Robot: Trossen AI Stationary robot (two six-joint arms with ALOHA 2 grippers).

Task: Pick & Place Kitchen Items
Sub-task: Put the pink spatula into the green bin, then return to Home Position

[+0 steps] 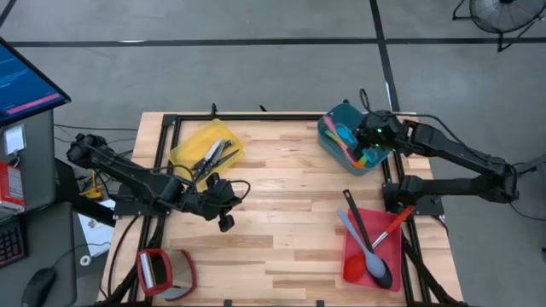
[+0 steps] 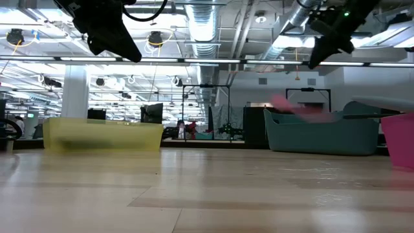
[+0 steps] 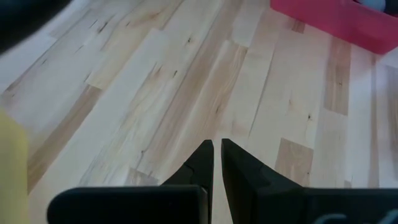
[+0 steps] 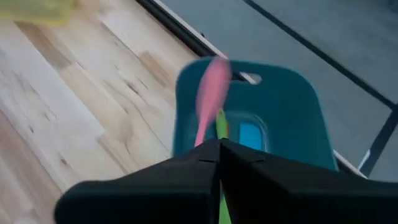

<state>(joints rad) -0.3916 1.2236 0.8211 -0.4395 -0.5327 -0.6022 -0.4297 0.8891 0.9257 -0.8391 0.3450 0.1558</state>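
The black-handled knives (image 1: 212, 155) lie together in the yellow bin (image 1: 189, 150) at ten o'clock on the counter. The small colourful spatulas (image 1: 348, 141), green, blue and orange, lie in the teal bin (image 1: 329, 143) at two o'clock, and the pink one is still dropping into it. The black ladle (image 1: 365, 241), grey-blue spoon (image 1: 360, 248) and red-handled tool (image 1: 389, 228) lie in the red bin (image 1: 351, 266) at four o'clock.

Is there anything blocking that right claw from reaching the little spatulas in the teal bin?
Nothing visible does. The right gripper hangs shut just above the open teal bin, with the pink spatula and green spatula right ahead of its fingertips. The bin has no lid, and the left gripper is far across the table.
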